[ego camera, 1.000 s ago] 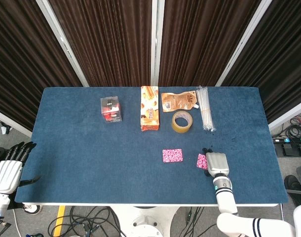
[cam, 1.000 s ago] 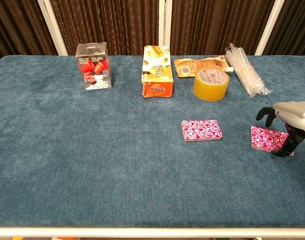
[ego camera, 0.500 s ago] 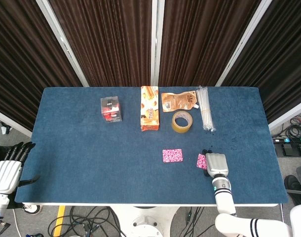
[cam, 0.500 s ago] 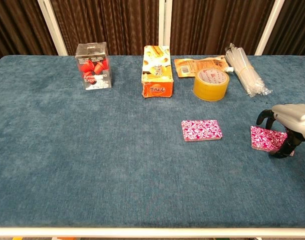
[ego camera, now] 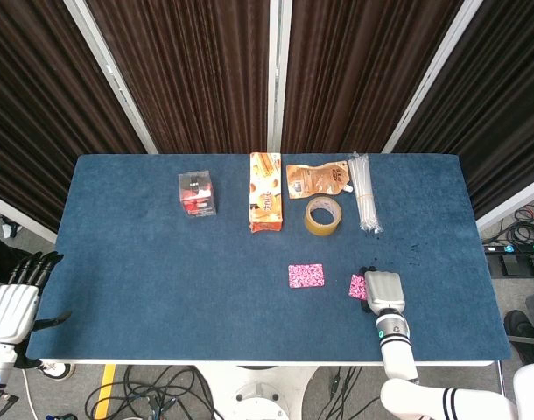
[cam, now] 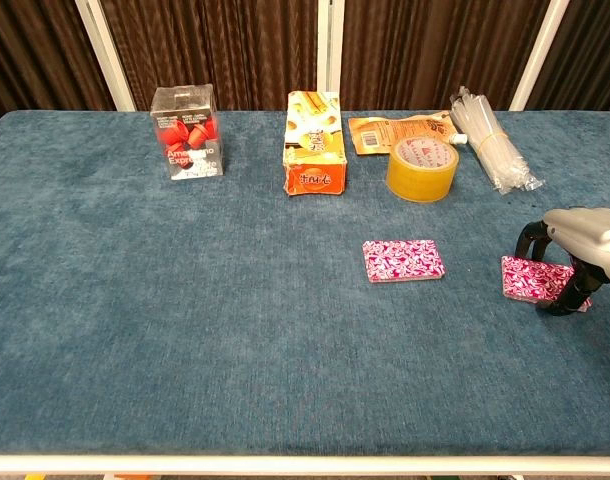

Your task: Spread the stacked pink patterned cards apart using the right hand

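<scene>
One pile of pink patterned cards (ego camera: 306,276) (cam: 403,260) lies flat near the table's middle front. A second pink card pile (ego camera: 357,286) (cam: 531,276) lies to its right, apart from the first. My right hand (ego camera: 382,289) (cam: 577,248) arches over this second pile. Its dark fingers (cam: 526,240) curl down at the pile's far edge and its thumb sits at the near right corner, so it holds the pile against the cloth. My left hand (ego camera: 15,302) hangs off the table's left front corner, fingers apart and holding nothing.
Along the back of the blue table (ego camera: 162,262) stand a clear box of red items (cam: 188,132), an orange carton (cam: 314,142), an orange pouch (cam: 393,130), a tape roll (cam: 421,168) and a bundle of clear straws (cam: 493,140).
My right hand has drawn slightly toward the table's front and its fingers have curled closer onto the right card pile. Both piles and my left hand stay put.
</scene>
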Tool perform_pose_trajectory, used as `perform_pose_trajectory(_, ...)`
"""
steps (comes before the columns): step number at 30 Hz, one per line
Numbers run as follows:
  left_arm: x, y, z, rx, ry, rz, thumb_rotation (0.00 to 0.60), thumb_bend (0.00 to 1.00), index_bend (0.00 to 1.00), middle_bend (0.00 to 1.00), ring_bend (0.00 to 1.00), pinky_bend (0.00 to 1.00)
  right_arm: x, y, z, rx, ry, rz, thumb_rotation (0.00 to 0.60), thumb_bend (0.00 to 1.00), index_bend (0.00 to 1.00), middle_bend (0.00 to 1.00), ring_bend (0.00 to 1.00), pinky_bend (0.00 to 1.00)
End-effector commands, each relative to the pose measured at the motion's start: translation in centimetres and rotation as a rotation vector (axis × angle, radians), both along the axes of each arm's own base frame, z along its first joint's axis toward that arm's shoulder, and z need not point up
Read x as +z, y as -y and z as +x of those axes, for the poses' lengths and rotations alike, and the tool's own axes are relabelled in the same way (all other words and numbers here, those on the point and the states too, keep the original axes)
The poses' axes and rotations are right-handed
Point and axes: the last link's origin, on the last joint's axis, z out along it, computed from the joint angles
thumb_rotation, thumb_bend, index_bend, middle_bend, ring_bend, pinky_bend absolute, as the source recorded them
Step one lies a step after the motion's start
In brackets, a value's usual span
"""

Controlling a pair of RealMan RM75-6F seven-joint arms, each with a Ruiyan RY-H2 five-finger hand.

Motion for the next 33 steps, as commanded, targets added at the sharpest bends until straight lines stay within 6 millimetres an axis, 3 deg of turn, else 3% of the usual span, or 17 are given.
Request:
perform_pose_trajectory(1, -0.02, 0.0, 0.03, -0.004, 0.002, -0.001, 0.6, 0.0, 0.1, 0.07, 0.0, 0.1, -0.02, 0.04, -0.05, -0.004, -0.001, 0.001, 0.6, 0.2, 0.31, 0.34, 0.68, 0.77)
perform_pose_trajectory(33, -0.01, 0.0, -0.08, -0.003, 0.007, 0.002, 0.6, 0.0, 0.1, 0.07, 0.0, 0.1, 0.1, 0.16, 0.17, 0.011, 0.007, -0.031, 0.6, 0.24, 0.42, 0.43, 0.68, 0.77)
